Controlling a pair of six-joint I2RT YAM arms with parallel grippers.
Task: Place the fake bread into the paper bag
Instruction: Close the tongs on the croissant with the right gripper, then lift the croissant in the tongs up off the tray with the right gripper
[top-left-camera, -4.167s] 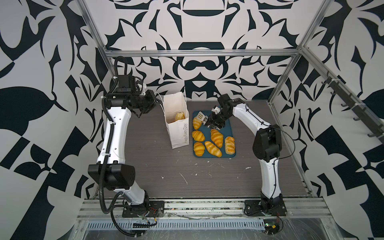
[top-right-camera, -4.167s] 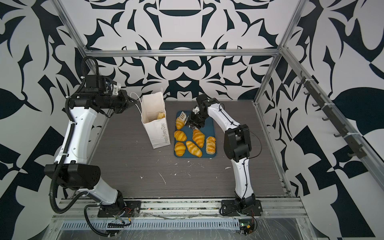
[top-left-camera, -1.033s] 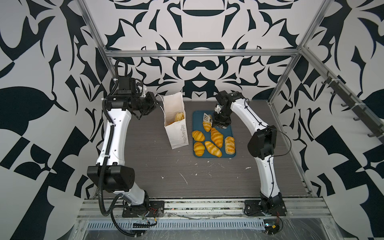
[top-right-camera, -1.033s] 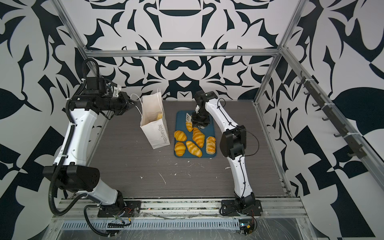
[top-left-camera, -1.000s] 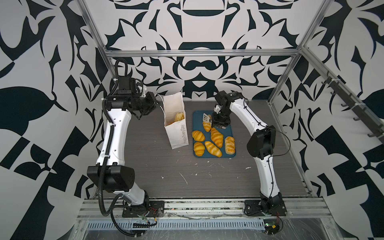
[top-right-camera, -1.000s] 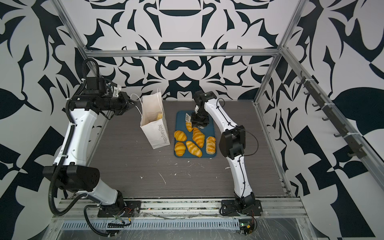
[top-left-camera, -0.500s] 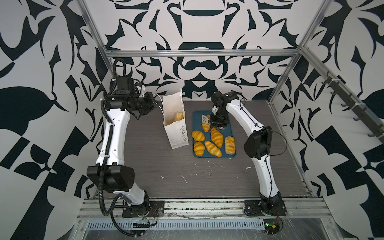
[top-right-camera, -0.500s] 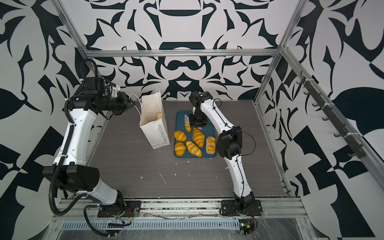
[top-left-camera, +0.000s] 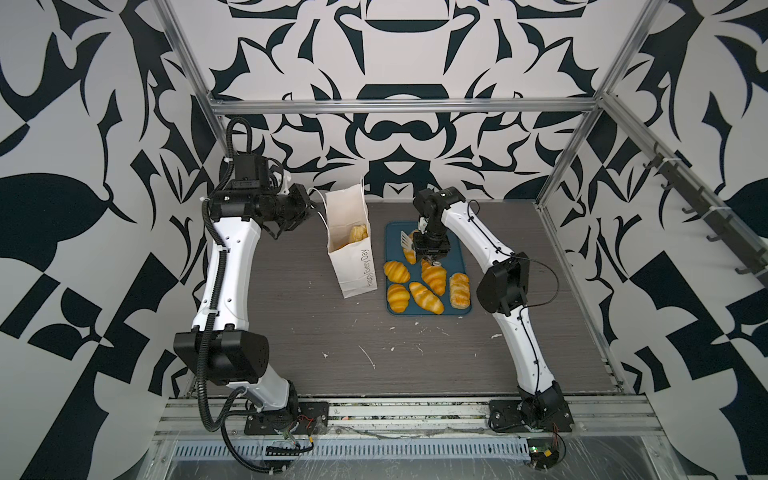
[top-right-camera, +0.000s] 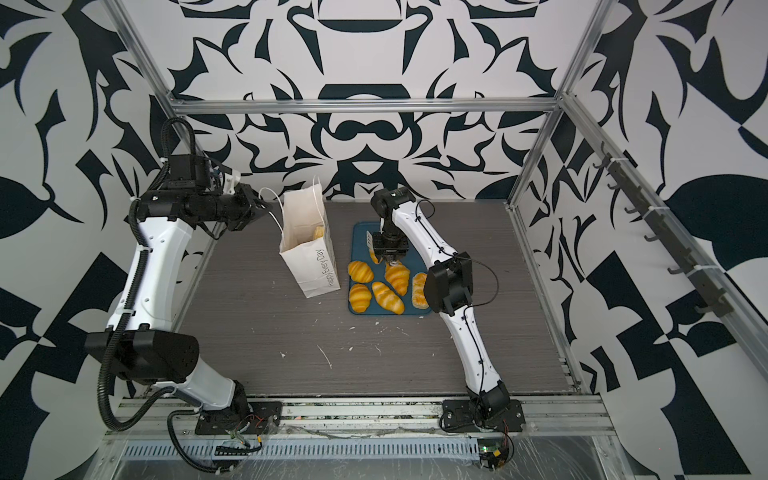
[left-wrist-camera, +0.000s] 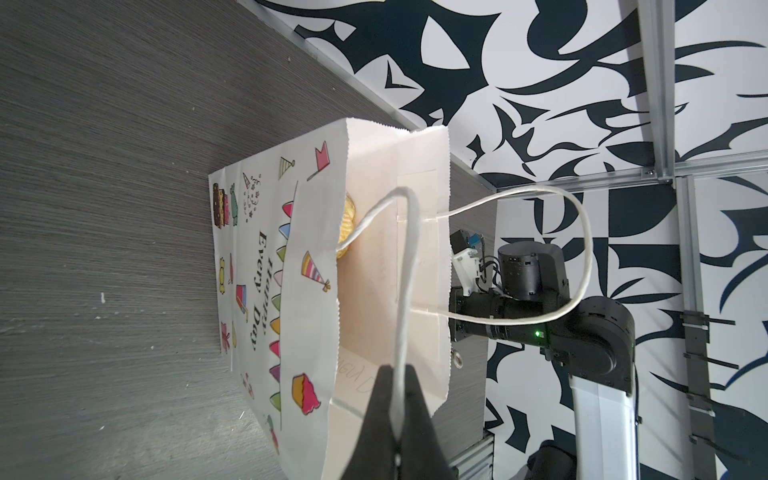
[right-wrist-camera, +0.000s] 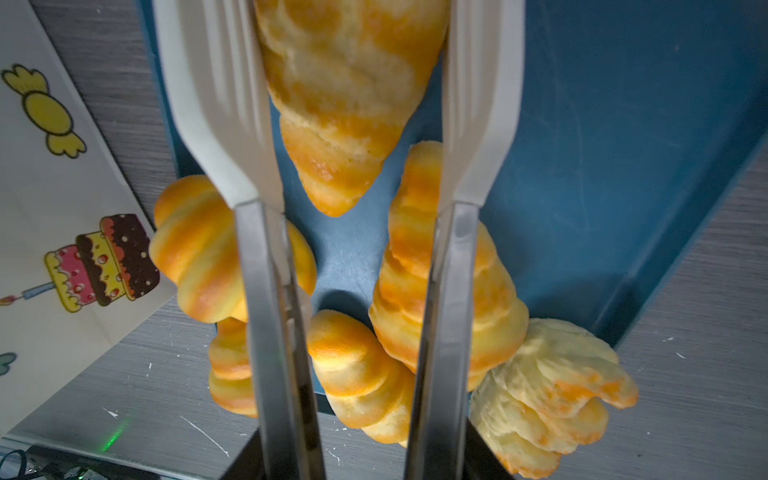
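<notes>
The left gripper (left-wrist-camera: 397, 374) jaws pinch the cord handle (left-wrist-camera: 405, 266) of the paper bag (left-wrist-camera: 266, 232); the right gripper (top-left-camera: 432, 250) jaws hold tongs (right-wrist-camera: 216, 124) open around a croissant (right-wrist-camera: 345, 95).

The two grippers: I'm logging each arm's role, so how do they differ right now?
The left gripper is shut on the cord handle of the paper bag; the right gripper holds tongs open around a croissant. The left gripper points sideways toward the bag; the right gripper hangs over the blue tray. Only the left is closed on something.
</notes>
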